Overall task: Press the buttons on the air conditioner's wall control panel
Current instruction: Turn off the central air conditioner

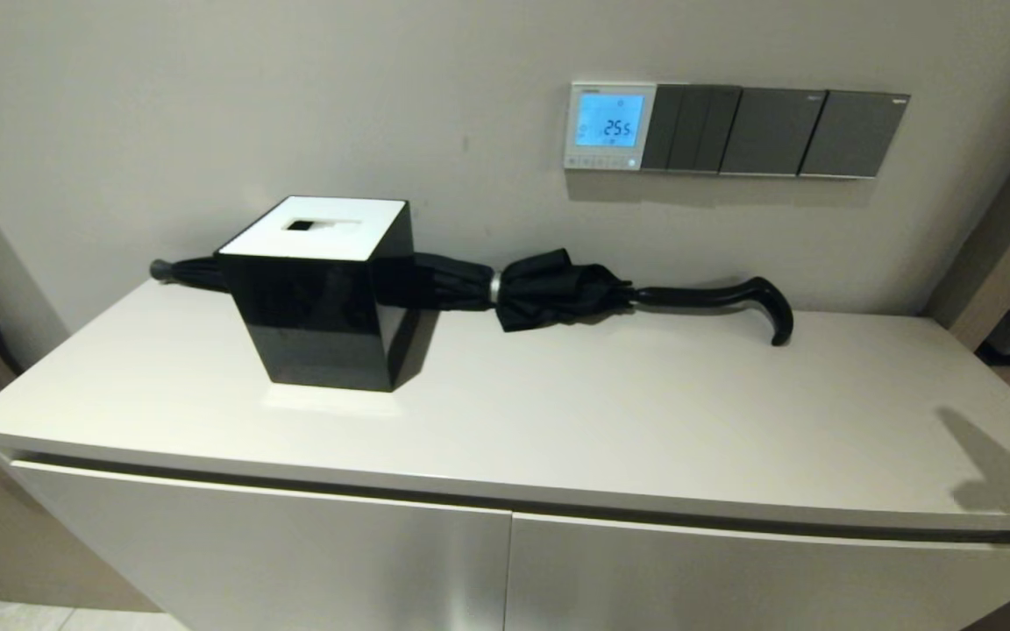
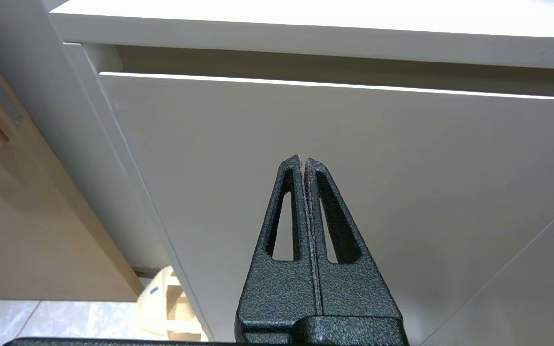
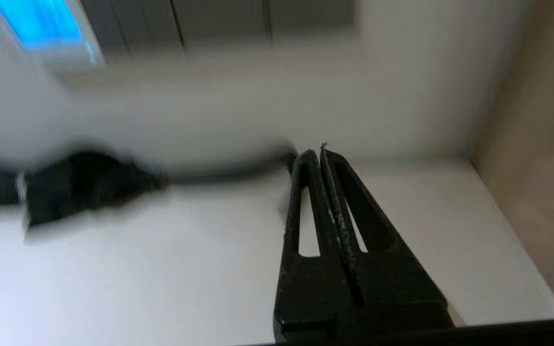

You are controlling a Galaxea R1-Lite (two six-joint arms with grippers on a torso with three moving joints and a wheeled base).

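The air conditioner's wall control panel (image 1: 610, 125) is a white-framed square on the wall with a lit blue screen reading 25.5. The buttons (image 1: 597, 161) are a row of tiny pale keys along its lower edge. The panel also shows in the right wrist view (image 3: 41, 24), blurred, up and away from the fingertips. My right gripper (image 3: 321, 153) is shut and empty, above the right part of the cabinet top, well short of the wall. It is outside the head view; only its shadow (image 1: 996, 473) falls on the cabinet. My left gripper (image 2: 302, 161) is shut and empty, low before the cabinet front.
Dark grey switch plates (image 1: 777, 131) adjoin the panel on its right. A black folded umbrella (image 1: 558, 294) lies along the wall below the panel, its curved handle (image 1: 759, 302) to the right. A black box with a white top (image 1: 321, 289) stands on the white cabinet top (image 1: 645, 421). A wooden frame (image 1: 1005, 254) bounds the right.
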